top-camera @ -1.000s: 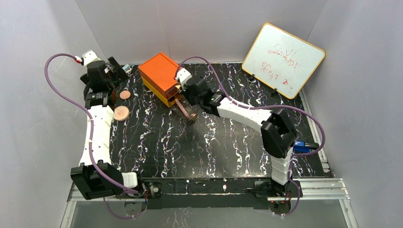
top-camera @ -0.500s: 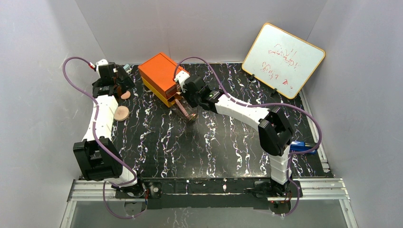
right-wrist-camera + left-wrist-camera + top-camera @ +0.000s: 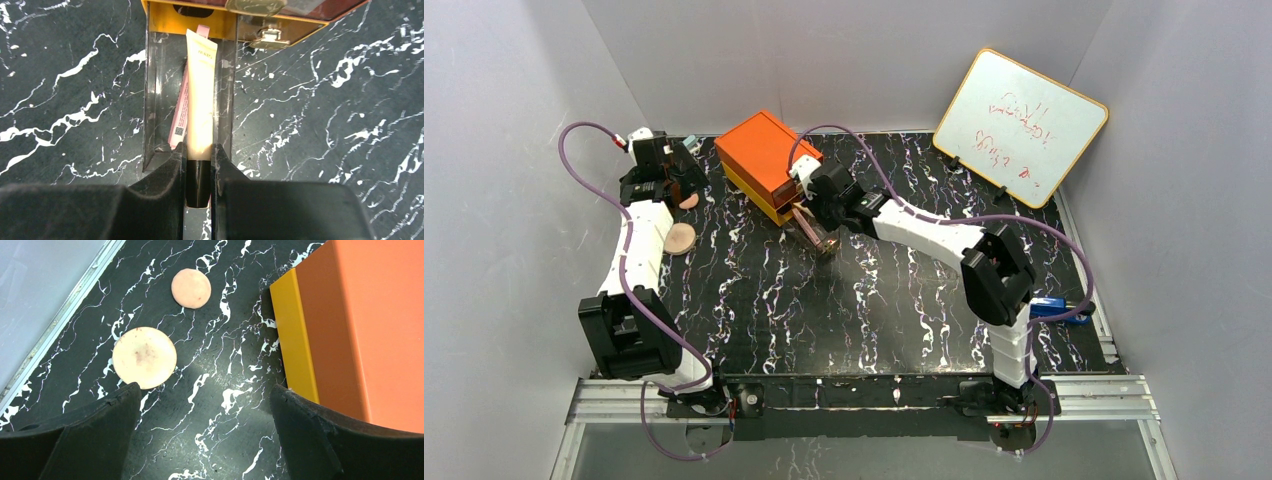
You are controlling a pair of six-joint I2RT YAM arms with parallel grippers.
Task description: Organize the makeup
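Observation:
My right gripper (image 3: 199,175) is shut on the black cap end of a cream-yellow makeup tube (image 3: 201,100). The tube is held lengthwise over a clear drawer (image 3: 150,100) pulled out of the orange box (image 3: 764,158). A slim pale-pink stick (image 3: 179,112) lies in the drawer. My left gripper (image 3: 205,430) is open and empty, hovering over the tabletop left of the box (image 3: 370,330). Two round discs lie on the table ahead of it, a small peach-pink one (image 3: 191,288) and a larger pale one (image 3: 144,357). Both arms show in the top view, right gripper (image 3: 814,215), left gripper (image 3: 679,172).
A yellow lower layer (image 3: 295,340) shows under the orange lid. A whiteboard (image 3: 1021,125) with red writing leans at the back right. A blue object (image 3: 1054,305) lies at the table's right edge. The left wall (image 3: 35,295) runs close beside the discs.
The left arm has moved down and turned a little. The right gripper has moved slightly toward the box, still holding the tube over the drawer.

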